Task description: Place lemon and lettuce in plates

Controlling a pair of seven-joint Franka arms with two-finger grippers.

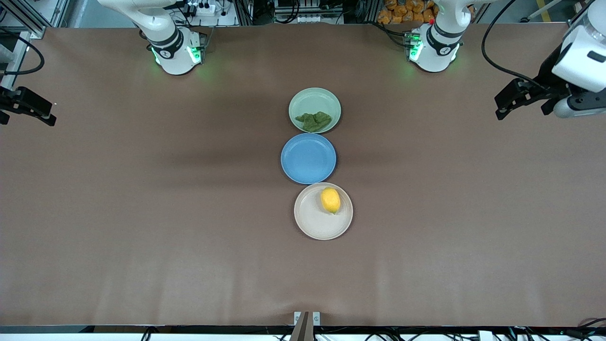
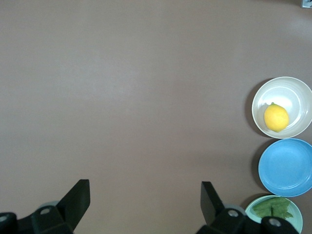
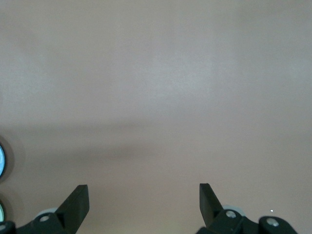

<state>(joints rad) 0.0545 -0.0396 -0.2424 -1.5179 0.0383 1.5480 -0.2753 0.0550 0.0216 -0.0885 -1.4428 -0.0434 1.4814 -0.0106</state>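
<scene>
The lemon [image 1: 330,200] lies in the beige-cream plate [image 1: 315,221], the plate nearest the front camera. The lettuce [image 1: 313,121] lies in the pale mint green plate [image 1: 315,97], the plate nearest the bases. My left gripper [image 1: 498,108] is open and empty, held over the table's left-arm end. My right gripper [image 1: 51,113] is open and empty over the right-arm end. The left wrist view shows the open left gripper [image 2: 145,187] over bare table, with the lemon [image 2: 276,117], beige plate [image 2: 292,95], lettuce [image 2: 275,208] and mint plate [image 2: 274,197]. The right gripper [image 3: 144,191] is over bare table.
An empty blue plate [image 1: 308,158] sits between the two plates, all three in a row at the table's middle; it also shows in the left wrist view [image 2: 286,166]. Brown table surface spreads wide toward both ends.
</scene>
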